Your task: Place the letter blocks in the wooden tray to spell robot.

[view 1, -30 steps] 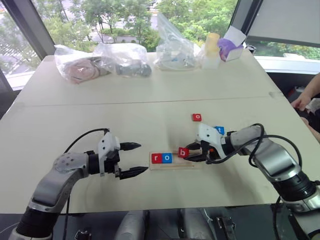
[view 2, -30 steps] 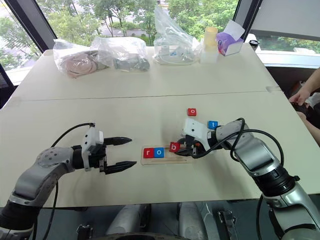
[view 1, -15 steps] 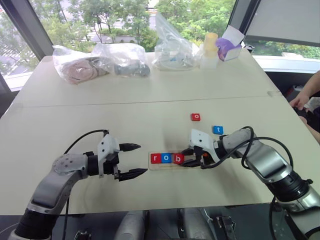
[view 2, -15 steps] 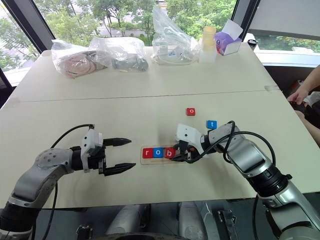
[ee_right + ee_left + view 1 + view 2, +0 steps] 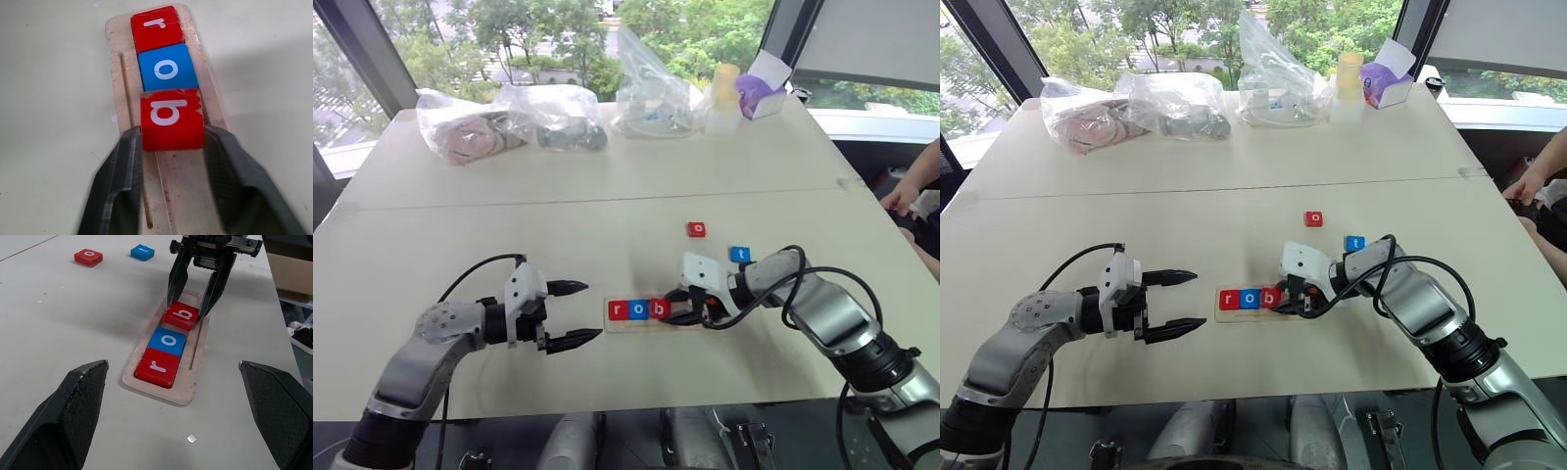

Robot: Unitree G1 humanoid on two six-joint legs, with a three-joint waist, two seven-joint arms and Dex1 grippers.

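The wooden tray (image 5: pixel 195 360) lies near the table's front edge. In it, from its left end, sit a red r block (image 5: pixel 618 310), a blue o block (image 5: pixel 638 310) and a red b block (image 5: pixel 660 309), side by side. The b block (image 5: pixel 171 120) is still a little raised and tilted against the blue o. My right gripper (image 5: pixel 672 307) is closed on the b, its fingers on either side of it. A loose red o block (image 5: pixel 696 229) and a blue t block (image 5: pixel 740 255) lie on the table behind the tray. My left gripper (image 5: pixel 592 310) hangs open and empty just left of the tray.
Several clear plastic bags (image 5: pixel 563 116) line the table's far edge, along with a yellow-capped bottle (image 5: pixel 726 98) and a purple and white box (image 5: pixel 762 90). A person's arm (image 5: pixel 913 186) shows at the right edge.
My right gripper has brought the tilted b block down into the tray next to the blue o, and its fingers still grip the b. The left arm has stayed put.
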